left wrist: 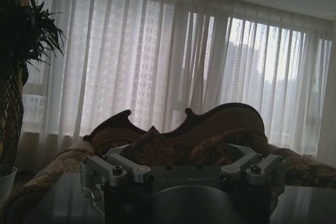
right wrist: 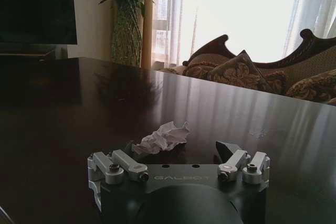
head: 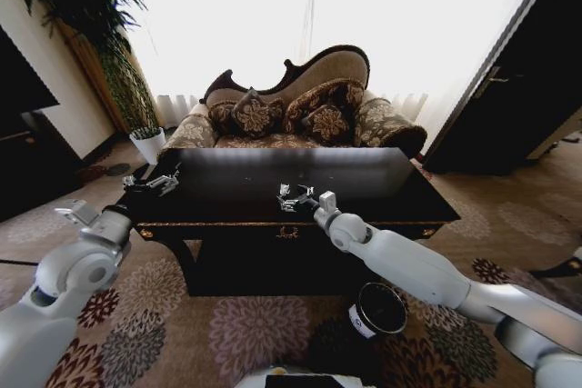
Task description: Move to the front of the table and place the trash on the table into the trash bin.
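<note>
Right gripper (head: 296, 197) sits low over the black table (head: 382, 190), fingers spread wide, crumpled paper wad (right wrist: 161, 137) lying between them, just ahead of the palm. Wad's long axis runs roughly across the gap. Left gripper (head: 153, 184) hovers at the table's left end, farther off, fingers apart, empty. Glossy top, glare from curtained windows. Trash bin (head: 377, 310) on carpet below the right arm.
</note>
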Motion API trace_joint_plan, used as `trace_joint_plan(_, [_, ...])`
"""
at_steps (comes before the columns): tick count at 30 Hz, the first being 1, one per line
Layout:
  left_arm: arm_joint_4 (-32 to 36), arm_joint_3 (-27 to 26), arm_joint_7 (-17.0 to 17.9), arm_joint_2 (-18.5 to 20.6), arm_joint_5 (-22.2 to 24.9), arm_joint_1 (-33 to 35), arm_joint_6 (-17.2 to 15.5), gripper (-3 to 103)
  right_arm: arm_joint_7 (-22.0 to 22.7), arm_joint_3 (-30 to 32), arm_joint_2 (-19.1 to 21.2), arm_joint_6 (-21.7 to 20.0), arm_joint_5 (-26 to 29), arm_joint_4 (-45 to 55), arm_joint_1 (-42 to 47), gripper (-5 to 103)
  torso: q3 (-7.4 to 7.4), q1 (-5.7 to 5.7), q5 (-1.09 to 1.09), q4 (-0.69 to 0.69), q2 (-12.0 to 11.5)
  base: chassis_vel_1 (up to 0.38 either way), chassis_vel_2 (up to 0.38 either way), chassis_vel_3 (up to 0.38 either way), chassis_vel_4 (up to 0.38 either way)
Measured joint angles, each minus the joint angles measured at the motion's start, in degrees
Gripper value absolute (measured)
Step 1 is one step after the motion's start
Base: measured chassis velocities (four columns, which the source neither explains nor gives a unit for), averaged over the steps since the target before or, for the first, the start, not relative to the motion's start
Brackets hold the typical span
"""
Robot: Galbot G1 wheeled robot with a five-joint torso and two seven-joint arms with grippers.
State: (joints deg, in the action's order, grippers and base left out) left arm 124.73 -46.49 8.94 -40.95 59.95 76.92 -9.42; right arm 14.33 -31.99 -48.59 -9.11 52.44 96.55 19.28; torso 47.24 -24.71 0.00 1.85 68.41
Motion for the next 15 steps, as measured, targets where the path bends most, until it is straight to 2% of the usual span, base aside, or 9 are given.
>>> trace_joint_plan(4, [0.0,0.0,0.0,0.0,0.0,0.0,0.0,100,0.0,0.0,0.0,0.2,-0.2,-0.2,0.1,70,0.0,0.0,0.0,0.0,0.0,0.0,0.0,0.0,0.0])
trace_joint_plan(6, [0.0,0.0,0.0,0.0,0.0,0.0,0.0,100,0.0,0.0,0.0,0.2,-0.2,-0.2,0.1,70,0.0,0.0,0.0,0.0,0.0,0.0,0.0,0.0,0.0])
trace_joint_plan(9, [0.0,0.0,0.0,0.0,0.0,0.0,0.0,100,0.0,0.1,0.1,0.3,-0.2,-0.1,0.2,53,0.0,0.0,0.0,0.0,0.0,0.0,0.0,0.0,0.0])
trace_joint_plan(10, [0.0,0.0,0.0,0.0,0.0,0.0,0.0,100,0.0,0.1,0.1,0.3,-0.2,-0.1,0.2,53,0.0,0.0,0.0,0.0,0.0,0.0,0.0,0.0,0.0])
trace_joint_plan(13, [0.0,0.0,0.0,0.0,0.0,0.0,0.0,100,0.0,0.3,0.4,0.4,-0.3,0.1,0.7,37,0.0,0.0,0.0,0.0,0.0,0.0,0.0,0.0,0.0])
trace_joint_plan(15, [0.0,0.0,0.0,0.0,0.0,0.0,0.0,100,0.0,0.4,0.5,0.4,-0.4,0.2,0.8,37,0.0,0.01,0.0,-0.01,0.0,0.0,0.0,0.0,0.0])
